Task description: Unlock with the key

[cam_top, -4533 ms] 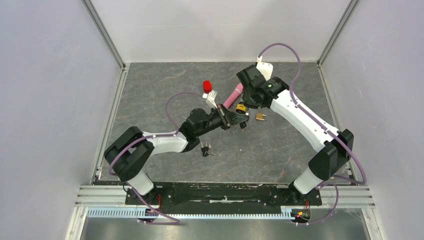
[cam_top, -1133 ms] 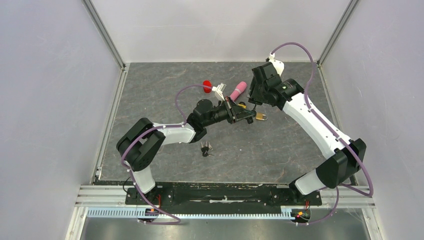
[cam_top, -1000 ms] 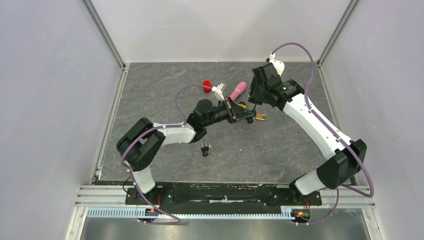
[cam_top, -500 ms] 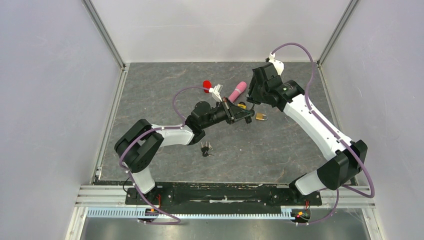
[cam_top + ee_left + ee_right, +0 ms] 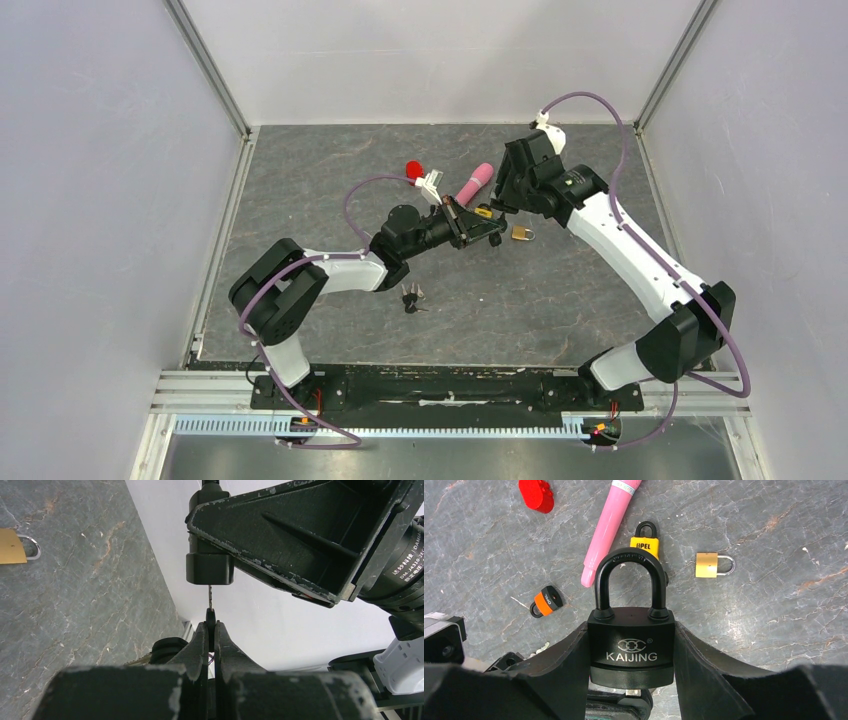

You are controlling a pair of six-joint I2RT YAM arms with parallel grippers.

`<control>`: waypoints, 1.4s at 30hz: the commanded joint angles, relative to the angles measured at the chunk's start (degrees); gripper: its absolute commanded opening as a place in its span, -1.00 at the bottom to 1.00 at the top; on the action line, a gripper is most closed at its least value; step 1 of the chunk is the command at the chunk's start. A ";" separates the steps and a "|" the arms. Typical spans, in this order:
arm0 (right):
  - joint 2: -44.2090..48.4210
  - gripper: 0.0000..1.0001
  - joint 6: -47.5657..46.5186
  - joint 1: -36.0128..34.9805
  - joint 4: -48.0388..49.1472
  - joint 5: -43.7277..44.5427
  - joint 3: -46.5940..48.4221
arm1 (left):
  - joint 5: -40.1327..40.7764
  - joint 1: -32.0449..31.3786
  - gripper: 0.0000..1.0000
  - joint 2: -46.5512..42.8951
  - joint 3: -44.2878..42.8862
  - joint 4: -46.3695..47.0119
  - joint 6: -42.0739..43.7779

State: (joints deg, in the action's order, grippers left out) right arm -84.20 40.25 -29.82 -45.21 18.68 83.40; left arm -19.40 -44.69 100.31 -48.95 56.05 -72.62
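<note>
The left gripper (image 5: 210, 630) was closed flat on the head of a key (image 5: 210, 614), its jaws pressed together on it. The key's blade ran straight out past the fingertips. Its long axis lay in line with the fingers, and its tip pointed at the underside of the black padlock (image 5: 630, 630). The blade met that underside, but how far it had entered could not be told.

The right gripper (image 5: 631, 667) held the black padlock by its two narrow sides, at a medium opening and above the table (image 5: 330, 180). The padlock's body-to-shackle axis lay in line with the key. Its shackle pointed away from the key and the right wrist, with both legs seated in the body.

All positions are relative to the black padlock, as seen from the right wrist:
- Yellow padlock (image 5: 646, 547): on the table, just past the shackle crown.
- Brass padlock (image 5: 707, 564): past the shackle, to the right.
- Pink cylinder (image 5: 609, 530): past the shackle, to the left.
- Red cap (image 5: 536, 495): farther off beyond the pink cylinder.
- Orange padlock (image 5: 545, 602): to the left.

A bunch of keys (image 5: 410, 297) lay well apart, toward the left arm's base.
</note>
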 commanded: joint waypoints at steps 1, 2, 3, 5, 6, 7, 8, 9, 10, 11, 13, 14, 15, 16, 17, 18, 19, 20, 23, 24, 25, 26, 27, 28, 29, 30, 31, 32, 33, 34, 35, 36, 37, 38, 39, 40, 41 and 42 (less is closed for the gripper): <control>3.12 -1.00 -0.69 -0.05 3.80 -1.19 -0.29 | 0.98 0.48 -0.95 -1.04 -1.28 3.59 -1.07; 3.25 -1.00 -0.78 -0.06 3.98 -1.22 -0.34 | 0.80 0.48 -0.95 -0.99 -1.35 3.50 -1.07; 3.28 -1.00 -0.89 -0.06 4.08 -1.20 -0.30 | 0.52 0.48 -0.95 -0.89 -1.49 3.41 -1.17; 3.31 -1.00 -1.06 -0.06 4.31 -1.13 -0.03 | 0.03 0.49 -0.95 -0.69 -1.71 2.98 -1.25; 3.29 -1.00 -1.19 -0.04 4.42 -1.18 0.16 | -0.18 0.48 -0.95 -0.61 -1.84 2.85 -1.32; 3.25 -1.00 -1.23 -0.06 4.58 -1.51 0.19 | -0.27 0.48 -0.95 -0.59 -1.93 2.75 -1.37; 3.30 -1.00 -1.33 0.02 4.83 -1.88 0.06 | -0.29 0.53 -0.96 -0.54 -2.07 2.66 -1.37; 3.29 -1.00 -1.39 -0.14 5.19 -2.35 -0.11 | -0.39 0.48 -0.96 -0.55 -2.26 2.46 -1.37; 3.42 -1.00 -1.42 -0.25 5.51 -2.69 -0.48 | -0.39 0.48 -0.96 -0.53 -2.53 2.28 -1.30; 3.56 -1.00 -1.47 -0.45 5.80 -2.81 -0.81 | -0.33 0.48 -0.96 -0.56 -2.76 2.09 -1.22; 3.76 -1.00 -1.47 -1.04 6.10 -2.70 -1.37 | -0.02 0.52 -0.96 -0.57 -3.45 1.34 -0.99; 3.78 -1.00 -1.45 -1.45 6.17 -2.45 -1.58 | 0.15 0.48 -0.95 -0.69 -3.79 0.82 -0.80; 3.92 -1.00 -1.45 -2.03 6.27 -2.03 -1.81 | 0.38 0.54 -0.96 -0.71 -4.26 0.36 -0.62; 3.96 -1.00 -1.33 -2.56 6.28 -1.53 -1.90 | 0.51 0.56 -0.95 -0.77 -4.67 -0.09 -0.38; 3.98 -1.00 -1.08 -2.94 6.22 -1.31 -2.13 | 0.63 0.58 -0.96 -0.91 -5.27 -0.60 -0.10; 3.97 -1.00 -0.85 -3.13 6.26 -1.24 -2.38 | 0.83 0.62 -0.96 -1.04 -5.73 -1.38 0.18; 4.08 -1.00 -0.74 -3.26 6.25 -1.24 -2.52 | 1.04 0.57 -0.96 -1.30 -6.22 -2.35 0.72; 4.07 -1.00 -0.66 -3.44 6.27 -1.17 -2.70 | 1.41 0.58 -0.95 -1.61 -6.62 -3.20 1.13; 4.11 -1.00 -0.68 -3.90 6.36 -1.31 -3.08 | 2.40 0.87 -0.95 -2.57 -6.95 -5.06 2.26; 4.20 -1.00 -0.66 -3.99 6.51 -1.74 -3.30 | 2.32 1.14 -0.96 -2.80 -6.80 -4.95 2.25; 4.35 -1.00 -0.71 -3.95 6.54 -2.05 -3.40 | 2.25 1.62 -0.96 -3.02 -6.55 -4.84 2.06; 4.45 -1.00 -0.86 -3.92 6.54 -1.99 -3.50 | 2.20 2.01 -0.96 -3.24 -6.12 -4.59 1.83; 4.67 -1.00 -1.00 -3.93 6.54 -1.62 -3.65 | 1.97 2.49 -0.95 -3.59 -5.62 -4.27 1.70; 5.00 -1.00 -1.26 -3.96 6.54 -1.17 -3.70 | 1.63 3.20 -0.96 -3.96 -5.12 -4.24 1.69; 5.24 -1.00 -1.45 -3.93 6.41 -0.67 -3.77 | 1.37 3.72 -0.96 -4.45 -4.70 -4.40 1.78; 5.44 -1.00 -1.69 -3.92 6.28 -0.19 -3.72 | 1.11 4.26 -0.95 -4.92 -4.32 -4.61 2.03; 5.54 -1.00 -1.88 -3.90 6.12 0.14 -3.63 | 0.81 4.70 -0.96 -5.54 -4.07 -4.98 2.57; 5.61 -1.00 -1.87 -3.96 6.02 0.25 -3.59 | 0.45 5.00 -0.96 -6.20 -4.22 -6.25 3.50; 5.52 -1.00 -1.93 -3.93 6.09 -0.03 -3.58 | 0.24 5.20 -0.96 -6.76 -4.43 -7.94 4.79; 5.48 -1.00 -2.08 -3.93 6.18 -0.44 -3.59 | 0.19 5.37 -0.95 -7.62 -4.66 -9.22 6.00; 5.31 -1.00 -2.07 -3.96 6.27 -0.78 -3.59 | 0.27 5.44 -0.95 -8.32 -4.94 -10.88 7.53; 5.27 -1.00 -1.95 -4.00 6.40 -1.27 -3.82 | 0.64 5.40 -0.96 -9.17 -5.36 -12.36 8.81; 5.32 -1.00 -1.69 -3.96 6.85 -1.74 -4.20 | 1.13 5.40 -0.96 -9.82 -5.72 -14.29 10.33; 5.42 -1.00 -1.22 -3.95 7.33 -2.28 -4.80 | 1.64 5.32 -0.96 -10.55 -6.17 -16.14 11.64; 5.59 -1.00 -0.35 -3.97 7.83 -2.62 -5.37 | 2.36 5.19 -0.95 -11.06 -6.39 -17.49 12.85; 5.69 -1.00 0.53 -4.03 8.37 -3.21 -5.92 | 3.17 4.98 -0.95 -11.73 -6.57 -18.95 14.19; 5.76 -1.00 1.13 -4.23 8.78 -3.67 -6.38 | 4.01 4.76 -0.96 -12.10 -6.67 -20.10 15.14; 5.65 -1.00 1.59 -4.47 9.05 -3.95 -6.64 | 4.86 4.54 -0.96 -12.60 -6.69 -21.00 15.91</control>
State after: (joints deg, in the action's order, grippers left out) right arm -80.79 40.69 -32.99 -35.35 18.04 78.43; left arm -22.37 -41.39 91.94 -52.03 37.17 -63.86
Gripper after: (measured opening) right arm 0.550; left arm 0.044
